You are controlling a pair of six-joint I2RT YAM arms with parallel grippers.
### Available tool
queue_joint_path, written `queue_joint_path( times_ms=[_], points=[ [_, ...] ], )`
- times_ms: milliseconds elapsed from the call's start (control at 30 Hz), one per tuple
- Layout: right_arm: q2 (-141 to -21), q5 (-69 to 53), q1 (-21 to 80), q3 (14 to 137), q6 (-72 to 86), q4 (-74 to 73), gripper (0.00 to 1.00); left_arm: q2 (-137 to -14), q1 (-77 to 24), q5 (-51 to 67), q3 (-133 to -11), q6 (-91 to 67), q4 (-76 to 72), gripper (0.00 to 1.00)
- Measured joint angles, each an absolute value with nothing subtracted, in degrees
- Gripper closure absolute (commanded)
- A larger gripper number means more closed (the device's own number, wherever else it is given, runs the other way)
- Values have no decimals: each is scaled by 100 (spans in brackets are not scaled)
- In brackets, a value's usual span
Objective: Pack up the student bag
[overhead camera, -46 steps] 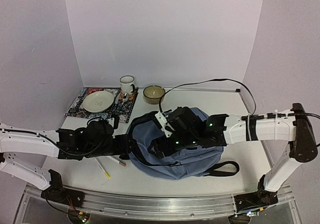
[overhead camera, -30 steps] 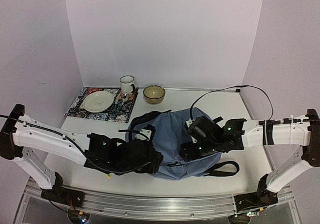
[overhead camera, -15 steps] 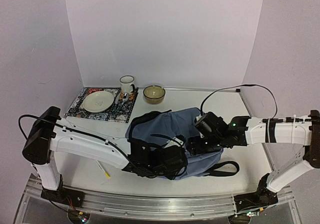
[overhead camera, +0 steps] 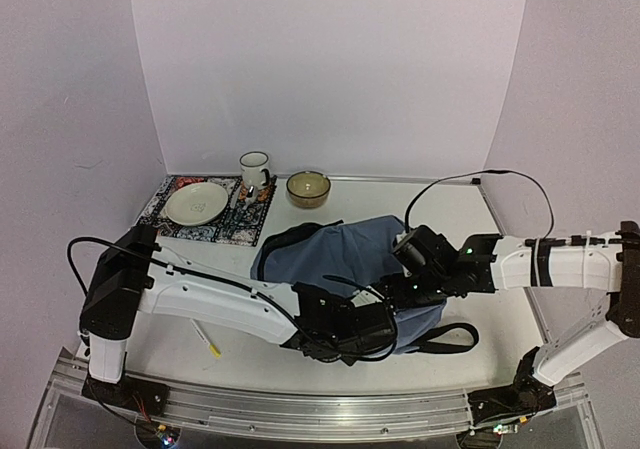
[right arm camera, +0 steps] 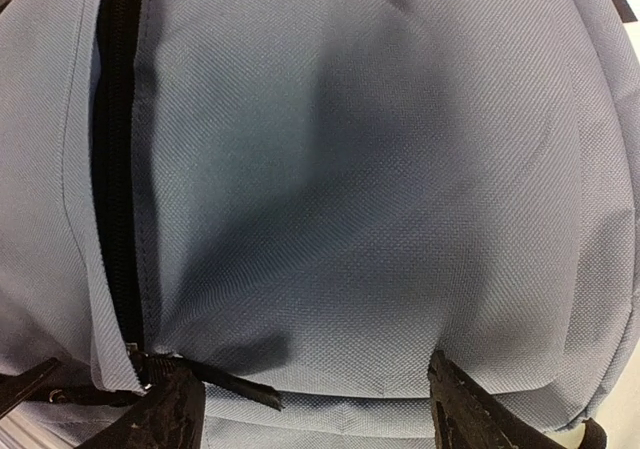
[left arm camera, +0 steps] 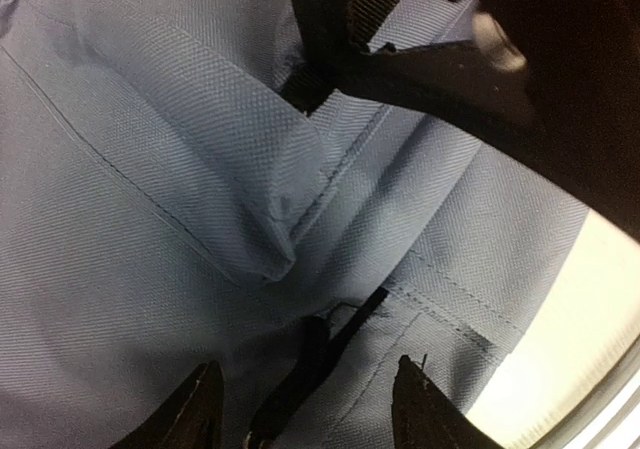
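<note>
The student bag point(overhead camera: 335, 249) lies slumped in the middle of the tabletop point(overhead camera: 470, 219), and both my grippers are down at it. My left gripper point(left arm camera: 305, 419) is at the bag's near edge, fingers partly apart and clamping nothing. A black strip point(left arm camera: 320, 359) runs loose between them. My right gripper point(right arm camera: 315, 419) is over the bag's right side, spread wide and holding nothing, with the black zipper point(right arm camera: 120, 169) off to one side of it.

If my left gripper closes on the strip together with a fold of cloth, I judge the soft bag may drag toward the tabletop's near edge instead of opening. If my right gripper pinches only fabric beside the zipper, the mouth may stay shut. My 2 arms are also close together over the bag and could knock.

I count 1 bag and 2 grippers. Left of the bag lies 1 pen point(overhead camera: 207, 339). Behind the bag are 1 plate point(overhead camera: 197, 203), 1 mug point(overhead camera: 254, 169), 1 bowl point(overhead camera: 308, 188) and 1 placemat point(overhead camera: 160, 217).
</note>
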State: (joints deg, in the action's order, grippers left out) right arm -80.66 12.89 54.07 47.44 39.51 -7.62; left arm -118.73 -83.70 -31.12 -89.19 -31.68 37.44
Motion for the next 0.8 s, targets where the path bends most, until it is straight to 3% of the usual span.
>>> queue_joint_path(
  times_ms=[200, 567, 800],
  points=[
    [-8066, 1272, 5391, 4742, 3937, -734, 23, -11977, -8368, -3320, -9080, -3184, 3963, 60],
    [-7996, 1280, 5391, 4715, 3903, -689, 22, -11967, -8375, -3301, -9042, -3333, 3916, 59],
    [-7402, 1276, 5315, 4595, 3962, -545, 22, -11705, -8266, -3121, -8315, -3567, 3744, 54]
  ],
)
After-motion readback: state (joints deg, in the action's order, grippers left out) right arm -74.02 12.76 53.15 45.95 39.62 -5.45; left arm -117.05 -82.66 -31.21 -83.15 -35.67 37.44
